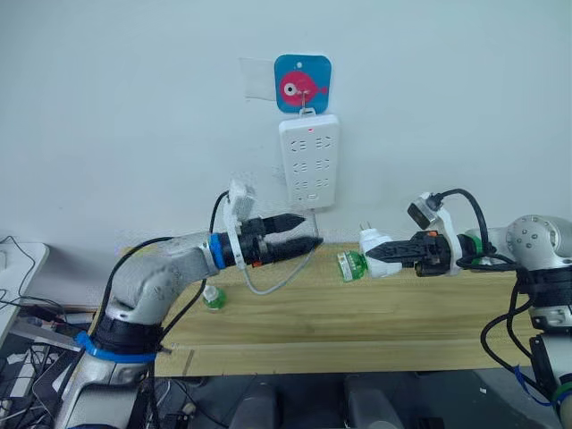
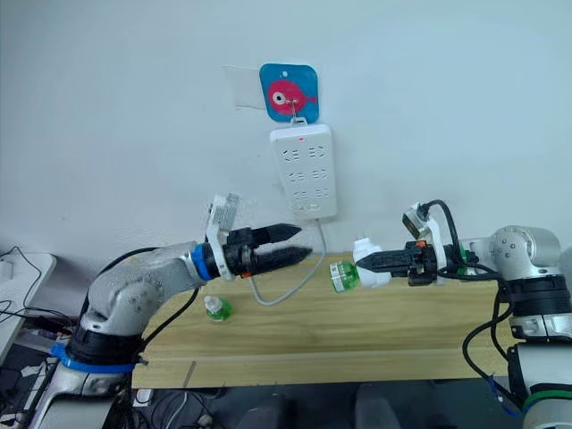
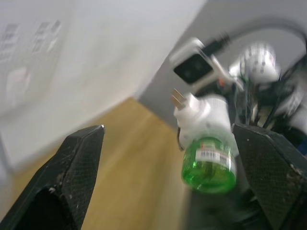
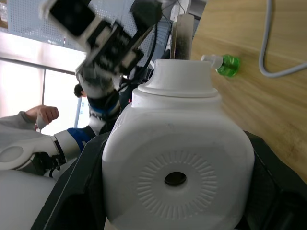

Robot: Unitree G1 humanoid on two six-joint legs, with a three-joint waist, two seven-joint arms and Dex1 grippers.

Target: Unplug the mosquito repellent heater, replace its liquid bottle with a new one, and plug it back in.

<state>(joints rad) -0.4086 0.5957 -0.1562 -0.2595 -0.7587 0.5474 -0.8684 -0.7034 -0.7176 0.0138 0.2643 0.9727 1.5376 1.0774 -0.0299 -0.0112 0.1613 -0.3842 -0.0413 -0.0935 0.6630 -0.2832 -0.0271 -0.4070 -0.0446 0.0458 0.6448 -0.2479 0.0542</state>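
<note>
Ahead of me: plain white wall [image 1: 134, 107], evenly lit. On it, a blue card with a pink fish [image 1: 303, 83]; a strip of clear tape [image 1: 256, 79] just beside the card. A white power strip [image 1: 310, 161] hangs directly under the card, its grey cord [image 1: 277, 284] trailing onto the pale wooden table [image 1: 357, 331] below. Beside the table, at its near corner, loose black cables [image 1: 27, 313] and a white surface [image 1: 18, 268]. My right wrist view: a bright window [image 4: 53, 96] and a person's hand [image 4: 45, 114].

Head stereo pair looks forward and down over the wooden table [image 1: 357, 322] toward the far wall, sharing nearly the same scene. Left wrist camera faces right, close on the mosquito repellent heater [image 3: 204, 120]; right wrist camera, closer still, faces left.
</note>
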